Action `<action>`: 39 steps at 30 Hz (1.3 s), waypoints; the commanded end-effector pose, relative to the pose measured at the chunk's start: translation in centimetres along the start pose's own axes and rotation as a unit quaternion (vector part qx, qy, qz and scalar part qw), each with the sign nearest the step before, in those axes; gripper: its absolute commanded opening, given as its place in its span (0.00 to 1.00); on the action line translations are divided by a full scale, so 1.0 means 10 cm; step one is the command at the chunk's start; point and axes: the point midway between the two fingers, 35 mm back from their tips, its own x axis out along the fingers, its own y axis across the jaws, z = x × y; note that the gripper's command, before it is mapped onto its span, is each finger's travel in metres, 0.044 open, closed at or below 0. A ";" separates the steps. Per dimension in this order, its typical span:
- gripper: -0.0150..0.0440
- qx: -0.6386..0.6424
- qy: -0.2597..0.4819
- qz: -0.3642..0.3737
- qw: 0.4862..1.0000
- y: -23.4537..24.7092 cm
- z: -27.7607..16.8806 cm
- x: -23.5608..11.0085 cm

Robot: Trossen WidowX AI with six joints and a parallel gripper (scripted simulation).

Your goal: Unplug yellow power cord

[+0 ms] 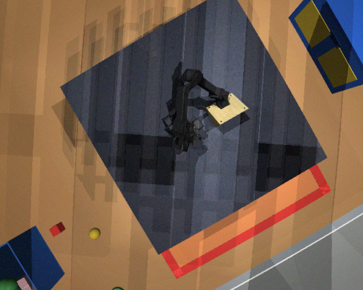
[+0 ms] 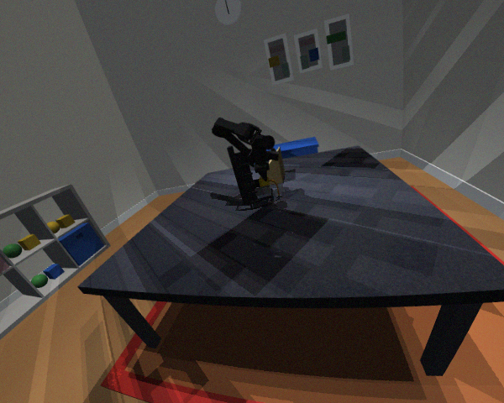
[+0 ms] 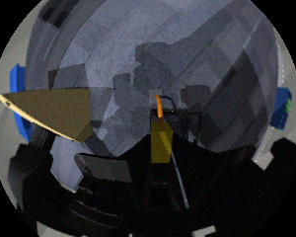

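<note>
The power strip stayed lost under the dark arm [image 1: 181,106], and the fingers were only black shapes in the wrist view. The yellow plug [image 3: 162,141] sat right between the jaws, the gripper [image 3: 163,158] clamped narrow on it, orange cord [image 3: 159,107] poking out ahead over the table [image 2: 374,243].

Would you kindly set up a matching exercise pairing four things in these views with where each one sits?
Things:
1. yellow plug
2. tan square base plate
3. small red cube
4. grey shelf unit

Places:
A. on the wooden floor beside a yellow ball
B. between the black gripper fingers
C. against the wall, left of the table
D. on the dark table, under the arm's foot

Pairs: 1-B, 2-D, 3-A, 4-C
</note>
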 end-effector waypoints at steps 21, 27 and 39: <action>0.25 0.000 -0.001 -0.001 1.000 -0.02 0.23 -0.01; 0.25 0.000 -0.001 -0.001 1.000 -0.02 0.33 -0.02; 0.25 -0.001 -0.002 -0.001 1.000 -0.01 0.53 -0.06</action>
